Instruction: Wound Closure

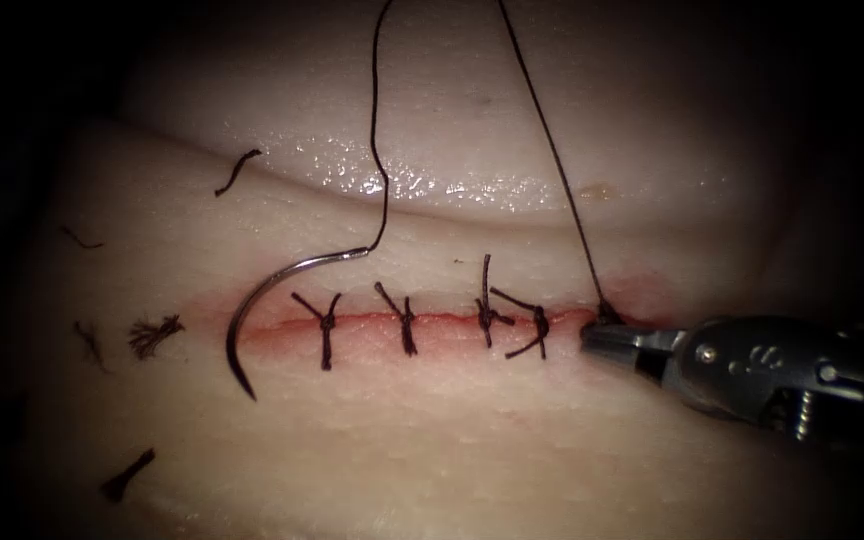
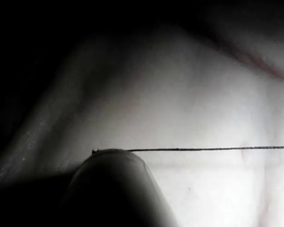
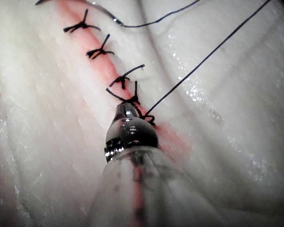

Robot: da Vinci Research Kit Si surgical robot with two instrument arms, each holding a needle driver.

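The curved needle [image 1: 235, 318] lies free on the tissue [image 1: 432, 440] at the left end of the cut [image 1: 442, 320], held by neither tool and not in the tissue. Its thread [image 1: 380, 150] climbs out of view. A second, taut strand [image 1: 552, 150] drops to a knot [image 1: 607, 313] at the cut's right end. My right tool [image 1: 586, 340] is shut, its tip on the cut beside that knot [image 3: 146, 117]; whether it pinches thread I cannot tell. In the left wrist view the taut thread [image 2: 203, 149] ends at my left tool [image 2: 97, 152], which holds it.
Several tied stitches [image 1: 407, 320] cross the cut between the needle and the right tool. Cut ends of thread [image 1: 152, 335] lie scattered on the tissue left of the needle. Red fluid lines the cut. A glistening fold [image 1: 422, 185] runs behind it.
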